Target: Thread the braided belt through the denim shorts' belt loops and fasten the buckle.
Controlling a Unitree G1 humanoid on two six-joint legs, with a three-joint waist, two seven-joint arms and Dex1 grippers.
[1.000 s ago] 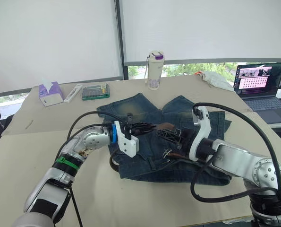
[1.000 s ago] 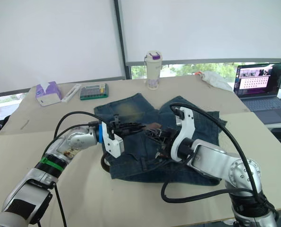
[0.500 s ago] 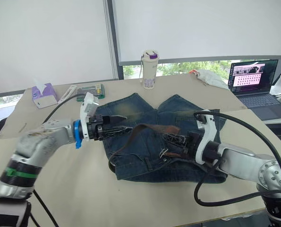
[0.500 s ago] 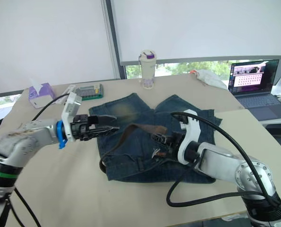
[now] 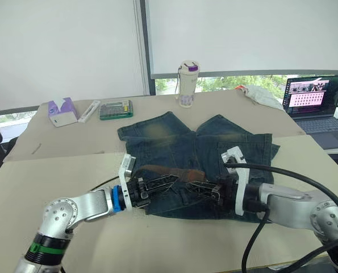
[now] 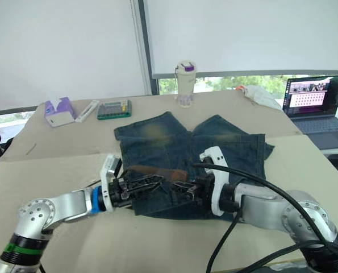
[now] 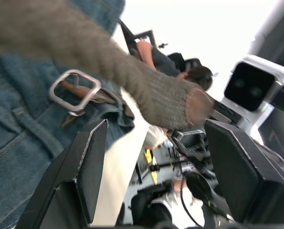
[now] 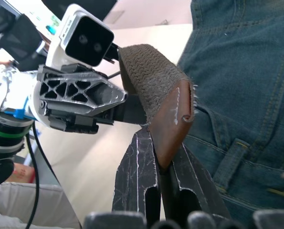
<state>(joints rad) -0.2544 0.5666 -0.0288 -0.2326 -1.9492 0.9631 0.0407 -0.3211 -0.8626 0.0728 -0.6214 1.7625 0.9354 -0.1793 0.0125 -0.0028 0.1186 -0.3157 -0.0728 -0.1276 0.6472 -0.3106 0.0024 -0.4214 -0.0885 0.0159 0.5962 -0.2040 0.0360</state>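
- Belt first: the braided belt (image 5: 167, 171) lies across the waistband end of the denim shorts (image 5: 205, 149), at the edge of the shorts nearest my camera, with both of my grippers meeting on it.
- Its tip — brown leather with a small hole, capping the woven strap — is what I see pinched in the right gripper (image 8: 163, 168); the two black fingers (image 8: 138, 175) are closed tight on either side of it.
- Through the left wrist camera the buckle (image 7: 75, 91) shows as a silvery frame lying on the denim, its brown strap end running under the fold of the waistband, while the braided strap crosses in front of the lens.
- My left gripper (image 5: 160, 184) points toward the right one, and its jaws stand wide apart — nothing gripped between them that I can make out; the strap passes across the gap.
- One of the belt loops (image 8: 231, 159) is visible on the waistband just beside the right fingers, with no belt through it.
- The shorts lie flat on the table (image 5: 55, 176), legs pointing away from me toward the window.
- Further out, along the far edge: a tissue box (image 5: 61, 111), a flat white object (image 5: 88, 111), a green case (image 5: 115, 109) and a tumbler with a purple lid (image 5: 186, 84).
- A laptop (image 5: 317, 102) sits open at the far right, with crumpled white cloth (image 5: 262, 94) near it.
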